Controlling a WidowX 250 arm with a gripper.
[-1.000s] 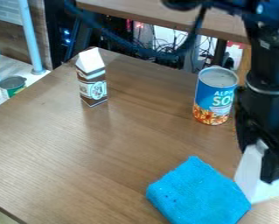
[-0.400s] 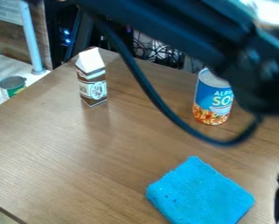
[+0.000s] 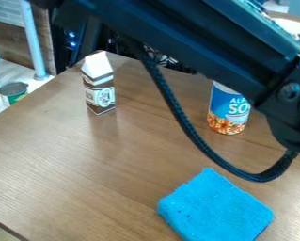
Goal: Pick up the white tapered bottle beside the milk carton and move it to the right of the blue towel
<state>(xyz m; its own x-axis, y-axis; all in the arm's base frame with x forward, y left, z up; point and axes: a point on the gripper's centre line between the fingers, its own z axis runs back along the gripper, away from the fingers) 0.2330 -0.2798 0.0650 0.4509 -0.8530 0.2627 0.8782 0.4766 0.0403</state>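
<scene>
At the left, the brown-and-white carton (image 3: 100,89) stands upright on the counter (image 3: 58,155), tall for its narrow base; a sideways knock high up would probably tip it, and its place near the back edge means a shove that way might send it over. Next comes the black cable (image 3: 177,107), sagging in a wide loop from the arm (image 3: 196,40); if the arm swung low, that slack could snag the carton or drag against the can. The blue cloth (image 3: 215,207) lies flat at the front, soft enough that a glancing push would likely ruck it up or slide it, and a shallow grasp might catch only a fold. Right of the cable's upper run, the blue soup can (image 3: 229,113) stands upright behind the cloth, its top partly hidden by the arm; how much room lies between them is hard to judge, so a small drop of the arm might topple it. How wide the pincer is open, and whether it has hold of anything, I cannot tell
</scene>
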